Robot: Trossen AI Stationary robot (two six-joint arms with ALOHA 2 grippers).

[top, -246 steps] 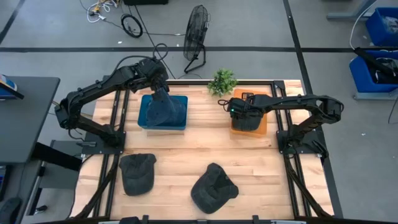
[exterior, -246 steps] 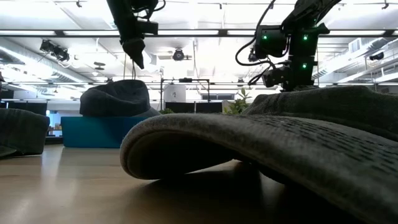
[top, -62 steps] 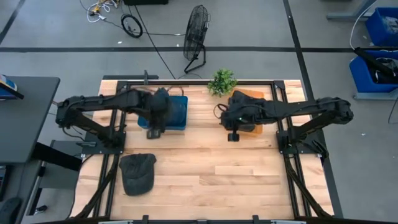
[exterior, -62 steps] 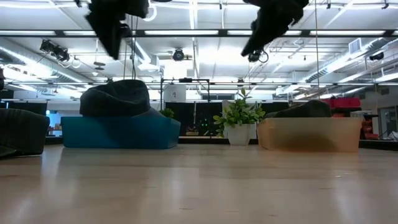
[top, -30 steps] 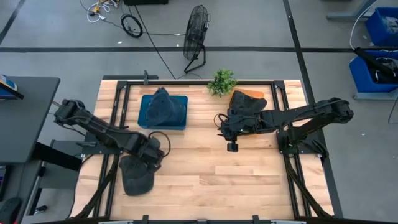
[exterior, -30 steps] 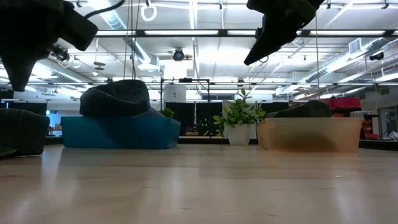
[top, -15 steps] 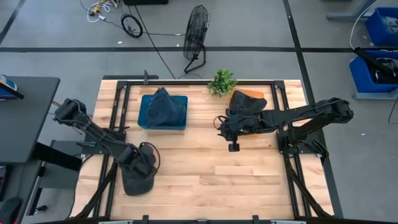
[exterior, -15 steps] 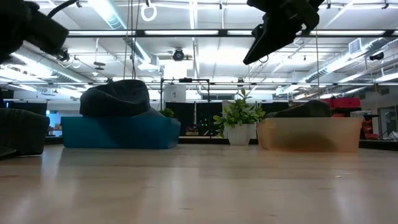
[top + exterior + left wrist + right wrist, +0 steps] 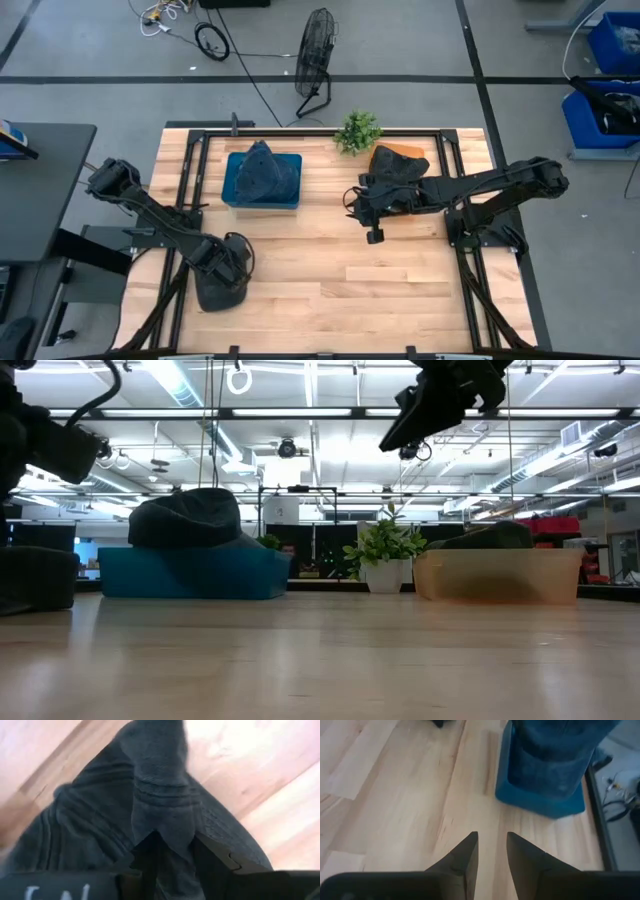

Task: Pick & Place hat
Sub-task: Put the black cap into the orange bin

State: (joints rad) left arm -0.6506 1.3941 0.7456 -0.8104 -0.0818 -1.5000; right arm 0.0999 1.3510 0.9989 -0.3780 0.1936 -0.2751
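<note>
Our left gripper (image 9: 228, 268) is down on the dark grey fabric hat (image 9: 221, 290) at the near left corner of the pale wooden table (image 9: 330, 270), its fingers parted only narrowly with a ridge of cloth bunched between them. We judge the bite shallow, so the soft fabric could slip out once lifted, or the hat could drag across the wood. Our right gripper (image 9: 490, 851) hovers slightly open and empty above mid-table, near the blue plastic bin (image 9: 285, 185).
</note>
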